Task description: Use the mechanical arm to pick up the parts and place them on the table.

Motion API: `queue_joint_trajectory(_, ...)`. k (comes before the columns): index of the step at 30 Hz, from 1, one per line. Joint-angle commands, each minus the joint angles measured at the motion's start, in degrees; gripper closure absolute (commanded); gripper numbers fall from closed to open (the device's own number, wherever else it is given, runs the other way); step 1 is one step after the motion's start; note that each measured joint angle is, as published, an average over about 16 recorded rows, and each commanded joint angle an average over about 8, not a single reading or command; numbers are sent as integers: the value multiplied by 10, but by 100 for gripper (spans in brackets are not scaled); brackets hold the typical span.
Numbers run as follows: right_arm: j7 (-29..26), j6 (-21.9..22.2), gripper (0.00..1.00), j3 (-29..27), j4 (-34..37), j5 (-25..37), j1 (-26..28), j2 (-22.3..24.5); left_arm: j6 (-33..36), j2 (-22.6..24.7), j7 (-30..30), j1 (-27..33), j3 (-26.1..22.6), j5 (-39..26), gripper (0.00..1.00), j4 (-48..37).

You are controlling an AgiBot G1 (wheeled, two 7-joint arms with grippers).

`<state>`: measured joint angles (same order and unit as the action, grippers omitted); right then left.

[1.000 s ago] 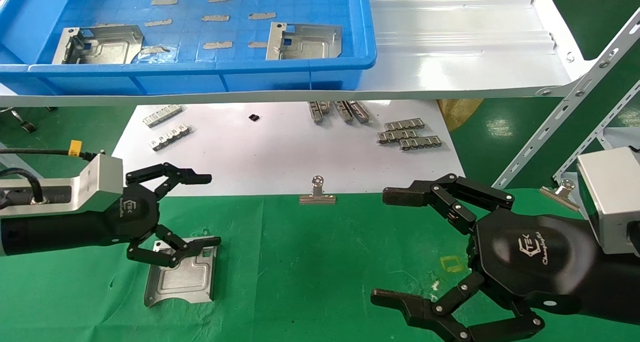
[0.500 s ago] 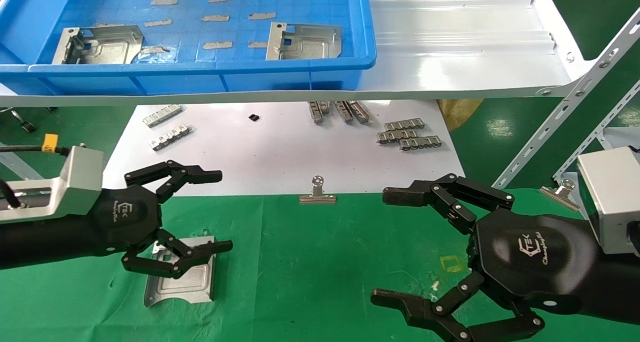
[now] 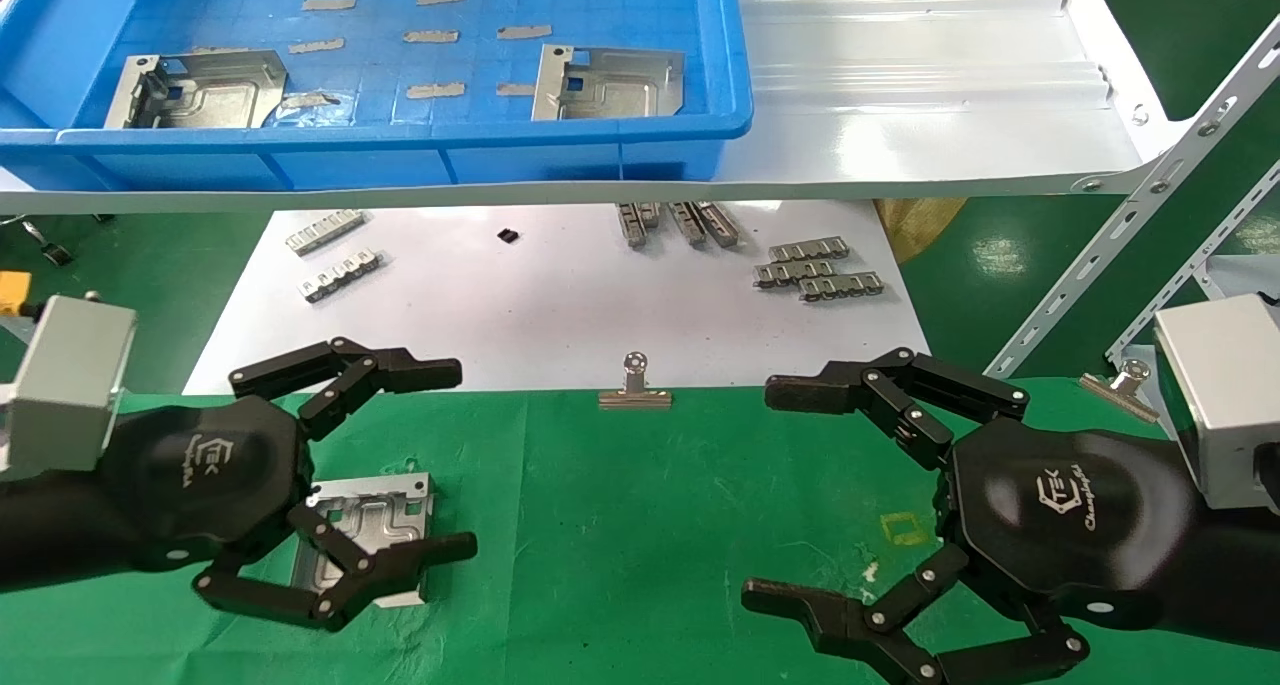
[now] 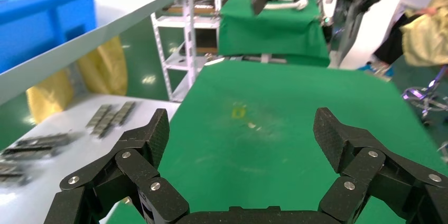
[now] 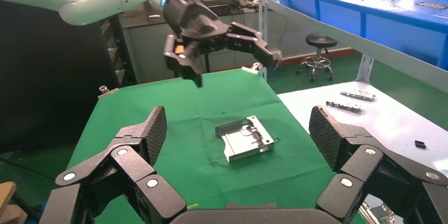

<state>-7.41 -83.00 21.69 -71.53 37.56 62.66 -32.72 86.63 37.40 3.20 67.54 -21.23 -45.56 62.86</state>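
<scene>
1. Left end effector (image 3: 385,465) hangs above the left side of the counter (image 3: 640,505), its fingers spread wide with nothing between them; the right wrist view shows it raised clear of the green cloth.
2. One part (image 3: 370,530) lies flat on the counter directly under that end effector, partly covered in the head view by the lower black finger (image 3: 400,563). In the right wrist view the same part (image 5: 245,138) rests alone on the cloth, apart from the fingers above it.
3. Right end effector (image 3: 780,495) is held over the right side of the counter, fingers also fully spread and holding nothing. It is well apart from the part on the cloth.
4. Two more parts sit in the blue tray (image 3: 400,135) on the raised white shelf (image 3: 900,115): one (image 3: 195,90) at the tray's left end, another (image 3: 610,83) near its right end.
5. Small ribbed metal strips (image 3: 818,273) lie in groups on a white sheet (image 3: 540,305) beneath the shelf, beyond the green cloth.
6. A silver binder clip (image 3: 634,385) grips the far edge of the cloth between the two end effectors.
</scene>
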Motion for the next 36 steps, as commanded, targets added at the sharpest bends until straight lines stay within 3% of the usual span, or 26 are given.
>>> queue_joint_trajectory(1,0,0,0,0,0,0,0,0,-2,-5,16,-13,11,8,0,23)
queue_joint_trajectory(15,0,0,0,0,0,0,0,0,-11,-29,84,-71,62,45,0,128)
queue_joint_trajectory(36,0,0,0,0,0,0,0,0,-10,-25,77,-62,54,39,0,111)
